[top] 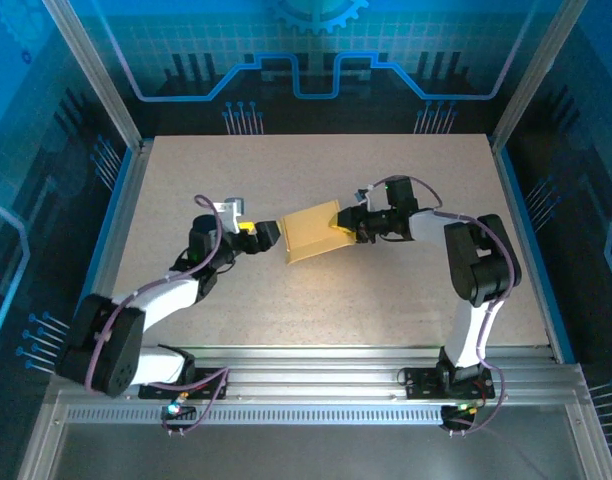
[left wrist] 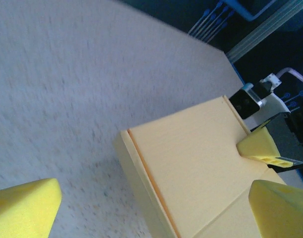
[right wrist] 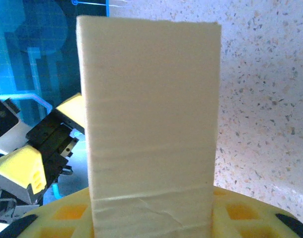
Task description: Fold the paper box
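Here, right gripper [top: 344, 228] seemingly clamps the smooth rectangular paper box [top: 311, 234]; left gripper [top: 270, 234] gapes.

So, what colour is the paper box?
The paper box is plain pale yellow; the left wrist view shows it best.

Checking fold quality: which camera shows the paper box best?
The top external view: the whole paper box shows there, outline and all. The left wrist view gives one corner and the top face of the box close up; the right wrist view, just one flat face.
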Action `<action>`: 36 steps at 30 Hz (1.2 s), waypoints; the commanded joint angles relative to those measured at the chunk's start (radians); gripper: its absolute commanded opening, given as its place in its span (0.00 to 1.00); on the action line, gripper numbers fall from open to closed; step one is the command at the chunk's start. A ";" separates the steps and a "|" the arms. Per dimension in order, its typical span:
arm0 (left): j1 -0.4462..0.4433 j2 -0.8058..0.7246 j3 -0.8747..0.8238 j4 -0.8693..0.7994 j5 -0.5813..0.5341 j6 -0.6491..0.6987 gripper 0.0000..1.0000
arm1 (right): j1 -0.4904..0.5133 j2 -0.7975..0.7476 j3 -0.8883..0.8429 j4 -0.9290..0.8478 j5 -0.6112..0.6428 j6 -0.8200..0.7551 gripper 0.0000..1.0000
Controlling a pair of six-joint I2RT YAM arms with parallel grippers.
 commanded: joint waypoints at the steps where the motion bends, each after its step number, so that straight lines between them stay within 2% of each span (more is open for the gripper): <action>1: -0.002 -0.085 0.003 -0.038 -0.118 0.267 0.99 | -0.028 -0.070 -0.004 -0.076 -0.049 -0.041 0.39; 4: -0.002 -0.115 0.009 -0.006 -0.096 0.442 0.99 | -0.051 -0.110 -0.004 -0.126 -0.063 -0.071 0.39; 6: -0.003 -0.112 0.009 0.017 -0.016 0.631 0.99 | -0.073 -0.137 -0.013 -0.148 -0.079 -0.078 0.39; 10: -0.019 -0.098 -0.009 0.049 0.065 0.946 0.99 | -0.115 -0.183 -0.018 -0.202 -0.112 -0.098 0.39; 12: -0.052 -0.086 -0.016 0.064 0.045 1.127 0.99 | -0.139 -0.207 -0.020 -0.231 -0.128 -0.107 0.40; 18: -0.129 -0.056 -0.017 0.078 -0.049 1.465 0.99 | -0.199 -0.277 -0.043 -0.236 -0.187 -0.078 0.40; 21: -0.206 -0.007 -0.076 0.268 -0.146 1.620 0.99 | -0.207 -0.302 -0.044 -0.238 -0.211 -0.054 0.40; 24: -0.282 0.091 -0.117 0.528 -0.219 1.754 0.99 | -0.205 -0.324 -0.046 -0.240 -0.221 -0.033 0.40; 28: -0.326 0.214 -0.140 0.800 -0.235 1.856 0.98 | -0.203 -0.353 -0.047 -0.271 -0.233 -0.043 0.40; 32: -0.361 0.232 -0.141 0.841 -0.258 1.936 0.90 | -0.190 -0.373 -0.053 -0.311 -0.237 -0.071 0.40; 36: -0.384 0.211 -0.143 0.841 -0.285 1.979 0.87 | -0.185 -0.378 -0.058 -0.325 -0.232 -0.074 0.40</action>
